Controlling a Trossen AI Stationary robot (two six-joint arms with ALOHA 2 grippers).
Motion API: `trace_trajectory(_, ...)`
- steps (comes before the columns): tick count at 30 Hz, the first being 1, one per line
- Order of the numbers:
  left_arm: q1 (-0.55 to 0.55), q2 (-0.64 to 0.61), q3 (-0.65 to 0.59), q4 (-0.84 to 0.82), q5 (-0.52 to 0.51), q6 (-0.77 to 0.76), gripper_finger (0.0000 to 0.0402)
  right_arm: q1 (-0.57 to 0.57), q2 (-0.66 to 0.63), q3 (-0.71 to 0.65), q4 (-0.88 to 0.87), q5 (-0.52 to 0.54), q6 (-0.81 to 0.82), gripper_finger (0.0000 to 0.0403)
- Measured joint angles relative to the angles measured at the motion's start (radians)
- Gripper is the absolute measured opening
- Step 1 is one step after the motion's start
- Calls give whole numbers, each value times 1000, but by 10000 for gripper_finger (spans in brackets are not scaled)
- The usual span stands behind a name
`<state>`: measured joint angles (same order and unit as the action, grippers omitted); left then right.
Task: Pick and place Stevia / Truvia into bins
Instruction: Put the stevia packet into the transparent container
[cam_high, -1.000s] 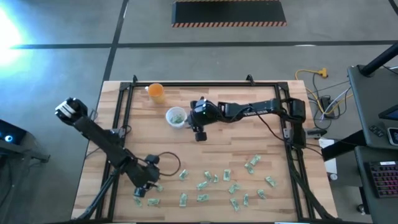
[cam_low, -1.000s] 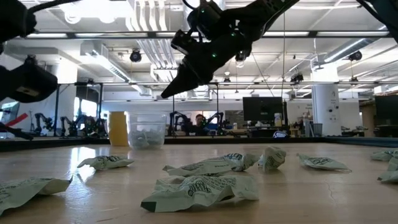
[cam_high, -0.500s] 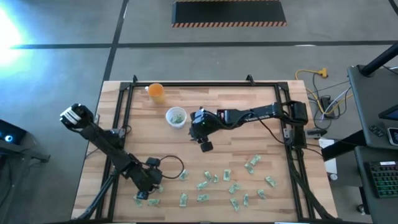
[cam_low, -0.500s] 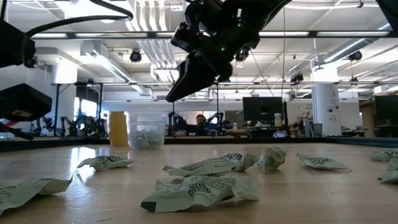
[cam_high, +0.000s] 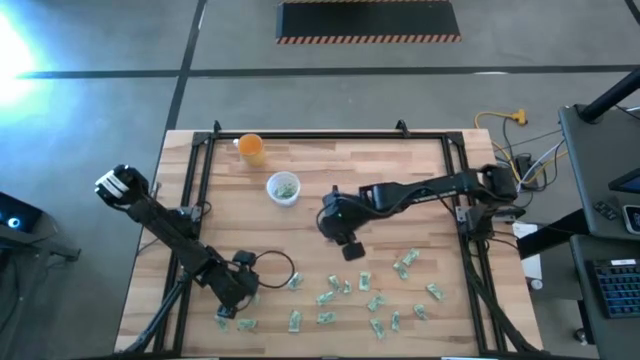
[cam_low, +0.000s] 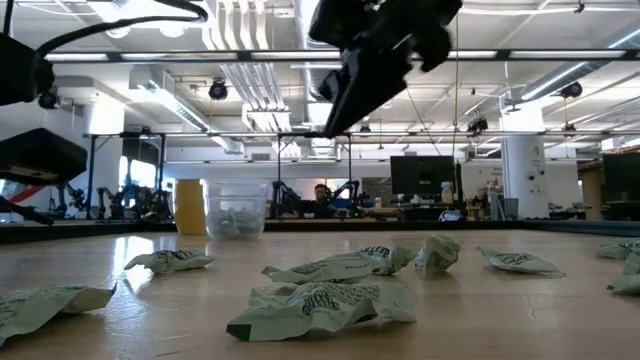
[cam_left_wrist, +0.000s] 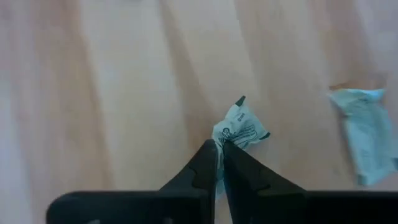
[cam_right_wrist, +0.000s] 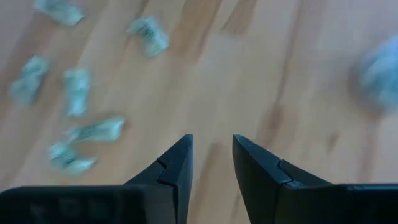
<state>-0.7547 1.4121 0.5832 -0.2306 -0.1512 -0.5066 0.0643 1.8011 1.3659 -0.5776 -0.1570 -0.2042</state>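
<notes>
High view: at the near left of the pale wooden table (cam_high: 420, 180), the left gripper (cam_high: 238, 297) is low over the scattered small pale green-and-white paper sachets (cam_high: 375, 303), fingers pressed together on the edge of one crumpled sachet (cam_left_wrist: 239, 129), likely pinching it to lift. The loose sachets lie along the near edge, within both arms' reach. At mid-table the right gripper (cam_high: 351, 248) hangs above bare wood, fingers (cam_right_wrist: 176, 163) spread and empty, probably heading for the pile. Farther back, left of centre, stands the small round clear plastic cup (cam_high: 283, 188), already holding some sachets; the orange cup (cam_high: 251, 148) sits beyond it. Dark print shows on the sachets, but no brand is legible.
</notes>
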Motion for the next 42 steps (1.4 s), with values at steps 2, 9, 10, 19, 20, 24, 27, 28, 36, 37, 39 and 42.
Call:
trace_trajectory(2, 0, -6, 12, -32, -65, 29, 2, 24, -13, -4, -86, 0, 70, 100)
trace_trajectory(9, 3, -73, 51, -143, -370, 144, 1, 122, -34, -72, -205, 1, 261, 93)
trace_trajectory(10, 3, -85, 56, -145, -414, 165, 1, 135, -34, -84, -211, 1, 287, 93)
trace_trajectory(19, 36, -238, 52, -154, -796, 374, 1, 236, -34, -209, -135, 119, 399, 93)
trace_trajectory(20, 51, -254, 51, -155, -819, 397, 1, 241, -34, -226, -108, 120, 399, 92)
trace_trajectory(24, 148, -312, 50, -151, -844, 482, 1, 248, -34, -282, -10, 124, 399, 91)
trace_trajectory(27, 248, -336, 50, -144, -845, 534, 1, 248, -34, -314, 23, 124, 408, 95)
trace_trajectory(28, 282, -341, 49, -143, -845, 547, 1, 248, -34, -323, 37, 124, 412, 95)
trace_trajectory(36, 546, -347, 49, -7, -709, 750, 1, 248, -42, -371, 60, 124, 438, 102)
trace_trajectory(37, 578, -347, 49, 17, -673, 775, 1, 248, -43, -374, 72, 123, 438, 103)
trace_trajectory(39, 639, -346, 49, 58, -616, 815, 1, 248, -43, -377, 100, 112, 438, 105)
trace_trajectory(42, 727, -342, 49, 92, -546, 863, 1, 248, -46, -380, 152, 66, 437, 109)
